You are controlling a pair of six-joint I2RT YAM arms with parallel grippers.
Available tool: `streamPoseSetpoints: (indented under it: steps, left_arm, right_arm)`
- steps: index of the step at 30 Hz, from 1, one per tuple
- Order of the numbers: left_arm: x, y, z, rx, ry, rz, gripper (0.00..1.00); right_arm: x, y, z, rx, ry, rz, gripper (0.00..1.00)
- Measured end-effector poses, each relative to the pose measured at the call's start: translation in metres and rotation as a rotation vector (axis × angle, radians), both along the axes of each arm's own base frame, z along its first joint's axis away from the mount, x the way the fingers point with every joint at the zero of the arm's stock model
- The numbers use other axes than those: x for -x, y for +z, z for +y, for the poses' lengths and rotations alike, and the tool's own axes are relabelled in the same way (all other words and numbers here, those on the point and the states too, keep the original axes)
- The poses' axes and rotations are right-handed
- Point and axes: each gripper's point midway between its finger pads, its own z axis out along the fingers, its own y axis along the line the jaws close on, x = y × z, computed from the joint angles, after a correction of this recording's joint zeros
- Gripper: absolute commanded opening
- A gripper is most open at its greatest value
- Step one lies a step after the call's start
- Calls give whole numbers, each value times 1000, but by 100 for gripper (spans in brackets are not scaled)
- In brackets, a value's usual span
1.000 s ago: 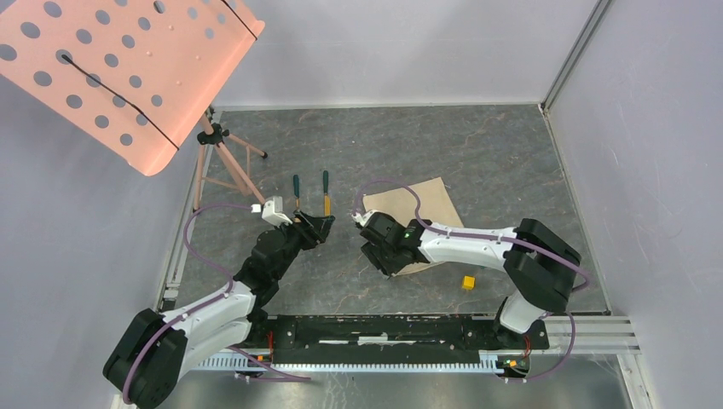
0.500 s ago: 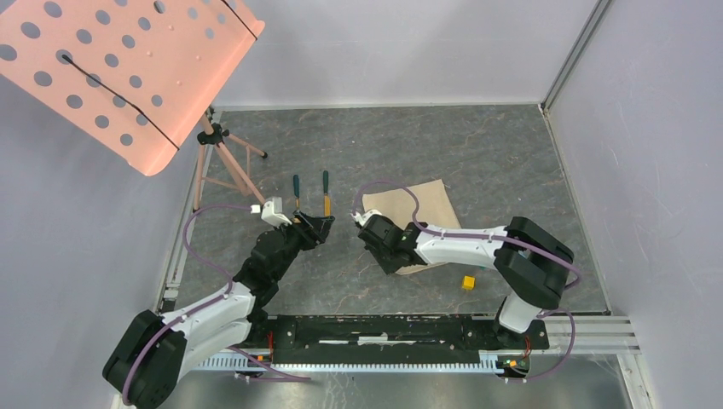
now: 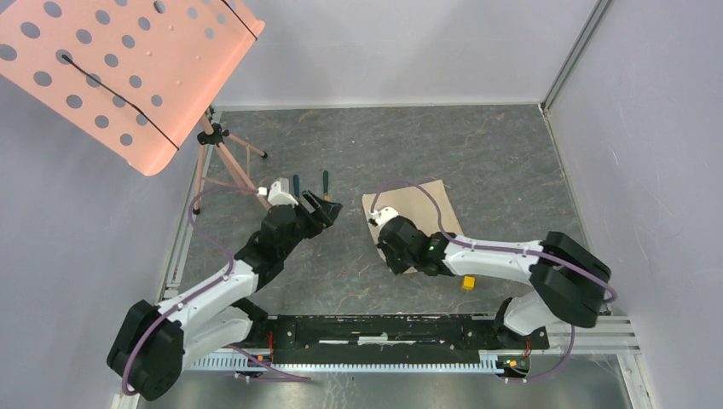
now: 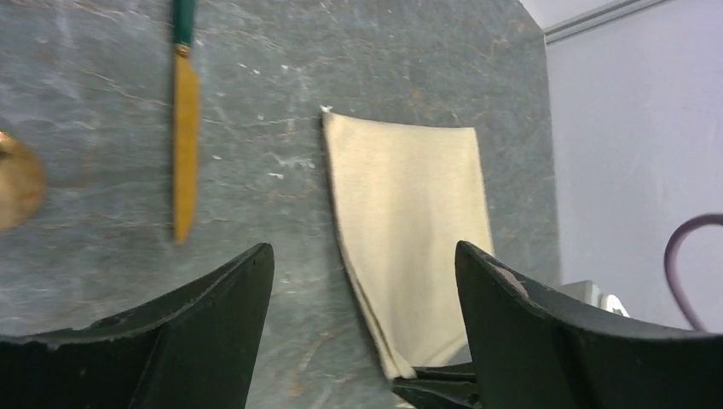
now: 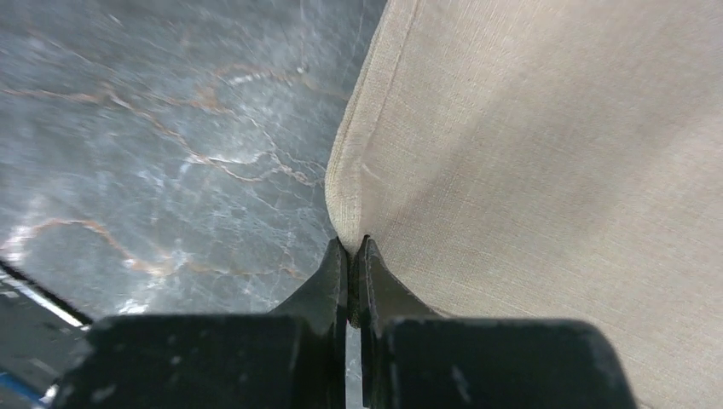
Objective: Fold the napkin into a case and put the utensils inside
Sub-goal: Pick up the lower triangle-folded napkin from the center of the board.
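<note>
**Napkin** (image 3: 445, 203): beige, laid flat on the grey surface (image 3: 494, 145), right of centre. A doubled layer is suggested along its left edge.

**Right claw** (image 5: 349, 256): closed, tips pinched on that edge, where the cloth is puckered.

**Left claw** (image 4: 362, 251): spread wide, nothing held, poised above the surface near the cutlery.

**Knife** (image 4: 185, 145) and **spoon** (image 4: 13, 192): laid side by side left of the napkin, apart from it, outside any fold.

**Risks, as judged:**
- Only a thin hem or the top layer may be caught, so the cloth could slip free when pulled.
- The whole napkin may be dragged across the surface rather than folded.
- The knife could be swept askew if cloth is carried leftward.
</note>
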Motion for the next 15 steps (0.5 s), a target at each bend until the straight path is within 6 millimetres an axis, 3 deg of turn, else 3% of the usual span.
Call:
streamPoseSetpoints:
  steps: [3,5,10,15]
  left_arm:
    - [-7,12,-21,80,-26,88,86]
    - [-8,9,-37,150,-55,164,90]
    - [1,-37,-76,241,-104,419,93]
    - [-2,-71,-97,302,-92,554,92]
  right_arm:
    - [-8,20,1,-107,-25,-29,0]
    - [-14,38,3,-204,-46,-53,0]
    - [-25,64,-1,-374,-88,-87,0]
    - [-24,59,-11,-450,-105,-56,0]
